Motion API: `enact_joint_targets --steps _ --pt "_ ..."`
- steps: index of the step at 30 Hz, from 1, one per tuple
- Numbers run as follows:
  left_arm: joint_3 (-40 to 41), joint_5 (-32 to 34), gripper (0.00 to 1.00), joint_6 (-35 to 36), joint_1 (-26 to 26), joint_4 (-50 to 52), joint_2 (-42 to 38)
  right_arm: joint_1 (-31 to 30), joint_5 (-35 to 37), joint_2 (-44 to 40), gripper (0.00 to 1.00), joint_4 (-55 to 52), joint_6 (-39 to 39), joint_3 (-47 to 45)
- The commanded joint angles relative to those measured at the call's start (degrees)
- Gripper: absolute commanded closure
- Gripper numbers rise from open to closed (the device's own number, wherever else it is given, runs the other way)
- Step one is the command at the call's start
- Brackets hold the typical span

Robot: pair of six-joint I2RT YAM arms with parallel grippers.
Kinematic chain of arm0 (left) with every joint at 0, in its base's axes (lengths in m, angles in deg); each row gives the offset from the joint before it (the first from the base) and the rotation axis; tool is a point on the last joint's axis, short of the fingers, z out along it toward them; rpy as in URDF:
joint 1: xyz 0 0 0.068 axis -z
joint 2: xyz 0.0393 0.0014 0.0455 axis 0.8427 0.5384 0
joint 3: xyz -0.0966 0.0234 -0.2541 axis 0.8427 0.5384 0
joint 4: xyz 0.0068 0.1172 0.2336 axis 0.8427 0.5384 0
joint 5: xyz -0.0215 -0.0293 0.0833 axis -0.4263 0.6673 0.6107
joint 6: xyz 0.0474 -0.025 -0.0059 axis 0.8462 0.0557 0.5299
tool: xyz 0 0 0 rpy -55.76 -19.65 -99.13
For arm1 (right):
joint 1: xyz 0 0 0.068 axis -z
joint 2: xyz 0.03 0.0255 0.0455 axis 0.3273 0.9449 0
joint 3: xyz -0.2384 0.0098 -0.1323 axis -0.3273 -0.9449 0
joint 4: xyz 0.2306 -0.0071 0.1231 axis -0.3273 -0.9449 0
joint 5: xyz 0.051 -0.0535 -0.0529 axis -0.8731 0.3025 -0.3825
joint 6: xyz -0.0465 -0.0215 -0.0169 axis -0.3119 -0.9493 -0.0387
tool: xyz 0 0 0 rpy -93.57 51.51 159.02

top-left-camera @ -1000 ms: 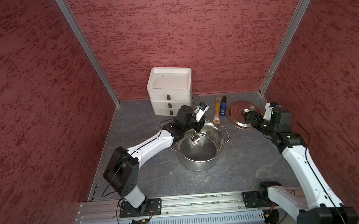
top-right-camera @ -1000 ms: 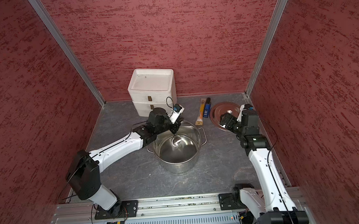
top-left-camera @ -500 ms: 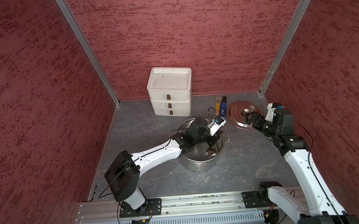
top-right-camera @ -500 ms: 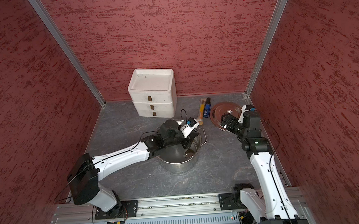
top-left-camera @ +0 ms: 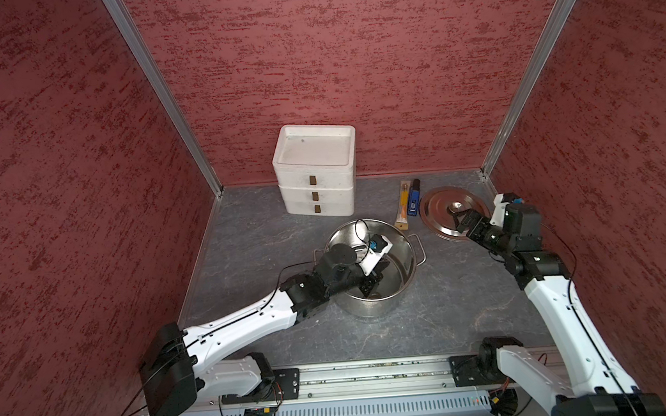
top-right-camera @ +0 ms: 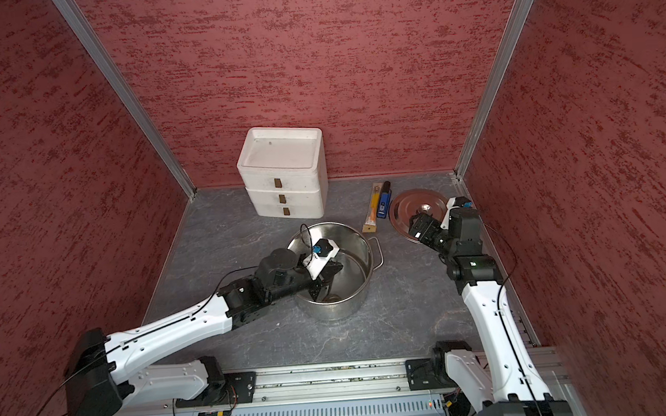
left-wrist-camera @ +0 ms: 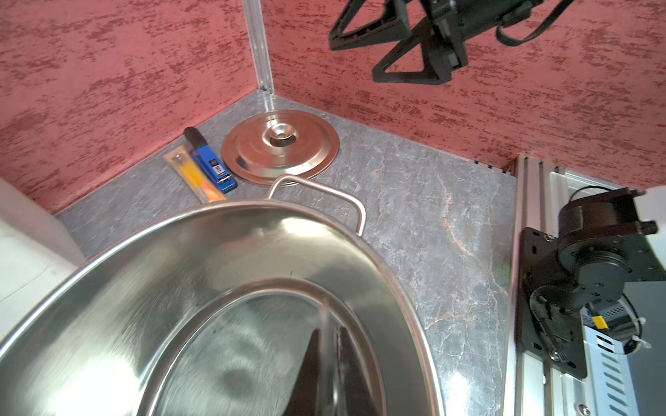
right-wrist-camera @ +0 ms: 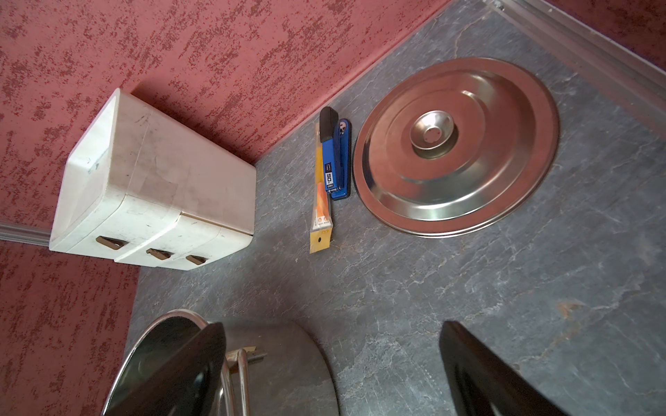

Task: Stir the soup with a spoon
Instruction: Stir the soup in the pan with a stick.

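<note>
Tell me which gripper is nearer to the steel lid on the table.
Right. The right gripper hangs open close by the lid; the left gripper is down inside the pot, shut on the spoon.

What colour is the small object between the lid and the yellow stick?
The object is blue with a black end; clearest in the right wrist view.
</note>
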Motion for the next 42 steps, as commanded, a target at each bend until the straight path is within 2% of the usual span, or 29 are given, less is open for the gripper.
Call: enact_joint_targets --steps 1,5,9,13,18,26,31,37,42 --pt "1.62 3.41 1.0 -2.38 -3.67 4.05 -2.27 0.28 -0.59 0.26 0.03 2.52 0.66 -0.54" --pt "1.82 4.63 1.0 -1.37 -10.11 3.24 -2.36 0.27 -0.81 0.94 0.03 2.67 0.54 0.14" --pt "-0.23 4.51 1.0 0.97 -15.33 0.87 1.04 0.35 -0.49 1.01 0.03 2.38 0.38 0.87" --pt "-4.11 2.29 1.0 2.62 -17.43 -2.66 6.88 0.29 -0.12 1.11 0.03 1.63 0.09 1.69" --pt "-11.31 -1.36 1.0 4.41 -17.56 -6.21 15.49 0.28 0.93 0.52 0.03 0.87 0.0 2.39" --pt "-22.5 -6.44 1.0 6.19 -13.65 -7.95 26.44 0.34 2.27 -0.35 0.03 -0.74 -0.73 3.06" --pt "-26.77 -8.64 1.0 6.13 -9.27 -8.15 29.78 0.34 2.68 -1.04 0.03 -1.15 -0.98 2.65" --pt "-27.2 -10.49 1.0 5.57 -3.2 -7.1 29.77 0.29 2.31 -1.1 0.02 -0.49 -0.79 1.79" --pt "-23.24 -9.32 1.0 4.6 0.15 -4.98 25.74 0.3 1.7 -1.25 0.03 0.01 -0.83 1.18"
